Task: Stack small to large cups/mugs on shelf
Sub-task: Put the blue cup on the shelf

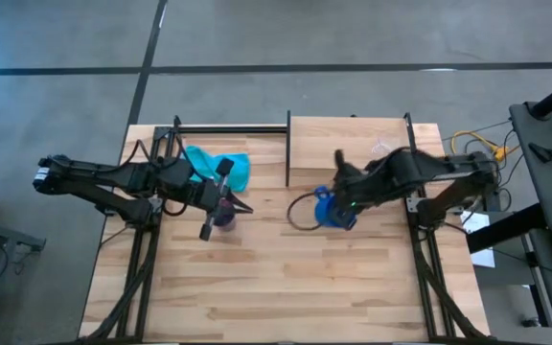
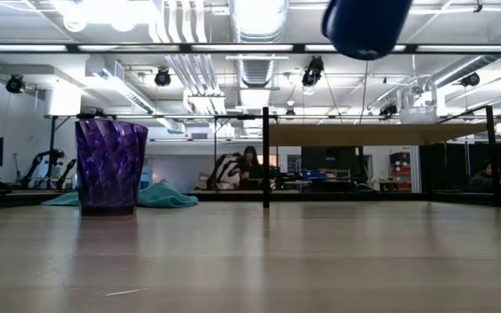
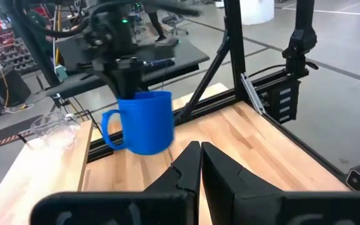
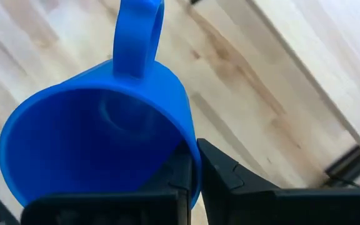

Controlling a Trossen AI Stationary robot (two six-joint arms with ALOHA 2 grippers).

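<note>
Right wrist view: right claw point(image 4: 192, 164) pinches bright blue handled mug point(image 4: 99, 137) by rim, lifted off desk for stacking; left claw point(image 3: 200, 164) clenched, empty.

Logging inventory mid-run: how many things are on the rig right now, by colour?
Purple: 1, the tumbler
Blue: 1, the mug, held off the table by the right gripper
Clear: 1, the cup on the shelf
Teal: 1, the cloth
Total: 4
</note>
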